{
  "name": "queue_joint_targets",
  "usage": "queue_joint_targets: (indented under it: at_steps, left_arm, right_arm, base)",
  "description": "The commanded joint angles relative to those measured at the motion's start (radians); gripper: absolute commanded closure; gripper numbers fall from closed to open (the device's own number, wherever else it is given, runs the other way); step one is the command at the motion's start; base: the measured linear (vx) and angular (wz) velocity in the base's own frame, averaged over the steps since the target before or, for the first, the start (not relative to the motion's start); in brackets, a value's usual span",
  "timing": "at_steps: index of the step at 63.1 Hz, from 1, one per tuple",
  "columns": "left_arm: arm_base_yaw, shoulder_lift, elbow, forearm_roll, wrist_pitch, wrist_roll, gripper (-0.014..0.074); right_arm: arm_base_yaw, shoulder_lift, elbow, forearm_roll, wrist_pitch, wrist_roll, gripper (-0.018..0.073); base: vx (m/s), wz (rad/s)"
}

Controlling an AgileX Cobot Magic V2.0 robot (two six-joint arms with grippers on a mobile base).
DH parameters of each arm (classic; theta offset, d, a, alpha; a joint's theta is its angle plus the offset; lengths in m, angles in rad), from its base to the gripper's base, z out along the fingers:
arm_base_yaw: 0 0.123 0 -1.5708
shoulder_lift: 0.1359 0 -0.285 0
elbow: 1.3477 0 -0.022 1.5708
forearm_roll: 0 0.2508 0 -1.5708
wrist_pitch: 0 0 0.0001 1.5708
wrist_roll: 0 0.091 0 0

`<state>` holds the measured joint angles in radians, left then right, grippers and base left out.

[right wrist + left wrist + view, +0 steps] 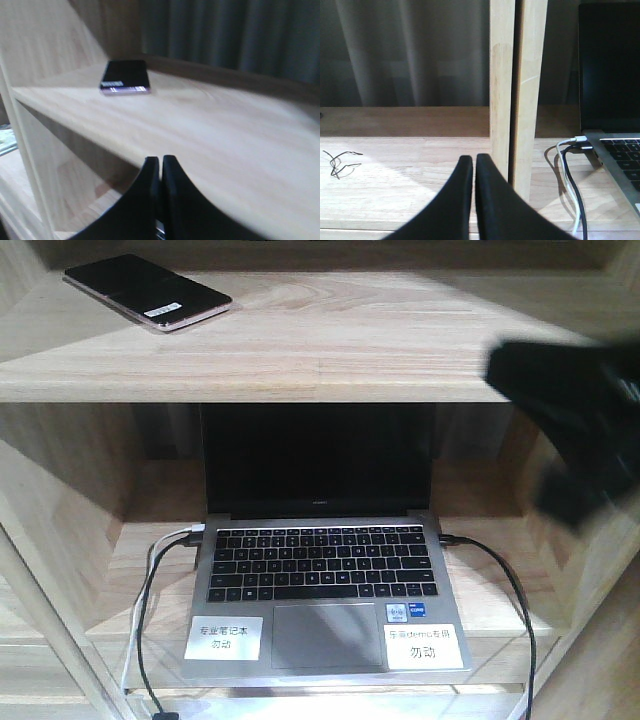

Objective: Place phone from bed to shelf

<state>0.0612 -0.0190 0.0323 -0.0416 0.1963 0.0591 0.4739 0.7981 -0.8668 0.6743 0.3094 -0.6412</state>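
The phone [148,292] lies flat on the upper plank of the shelf [380,350], at its far left, sticker end toward me. The right wrist view shows the phone [125,76] lying apart, well ahead and left of my right gripper [161,160], which is shut with nothing between its fingers and hovers at the plank's front edge [225,130]. My right arm is a blurred black bulk [580,430] at the shelf's right. My left gripper [474,159] is shut and empty, over a lower plank in front of an upright post [502,90]. The bed is out of view.
An open grey laptop [320,570] sits in the compartment under the phone, with white and black cables [150,620] plugged into its sides. It shows at the right of the left wrist view [615,75]. A tangle of thin black wire [337,162] lies on the plank. Dark curtains [240,35] hang behind.
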Motion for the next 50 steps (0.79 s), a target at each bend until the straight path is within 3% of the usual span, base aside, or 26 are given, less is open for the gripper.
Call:
queue_joint_targets:
  at_steps: [1, 28, 50]
  left_arm:
    - [0.000, -0.008, 0.007, -0.009, -0.070, 0.000, 0.0595]
    - [0.000, -0.008, 0.007, -0.009, -0.070, 0.000, 0.0595]
    - [0.000, -0.008, 0.007, -0.009, -0.070, 0.000, 0.0595]
  right_arm:
    - [-0.004, -0.083, 0.073, 0.018, -0.112, -0.002, 0.0564]
    - [-0.004, -0.397, 0.451, 0.020, -0.165, 0.055, 0.0564]
    - [-0.004, -0.570, 0.624, 0.023, -0.271, 0.080, 0.0564]
  base:
    - [0.00, 0.00]
    - [0.00, 0.00]
    - [0.00, 0.00]
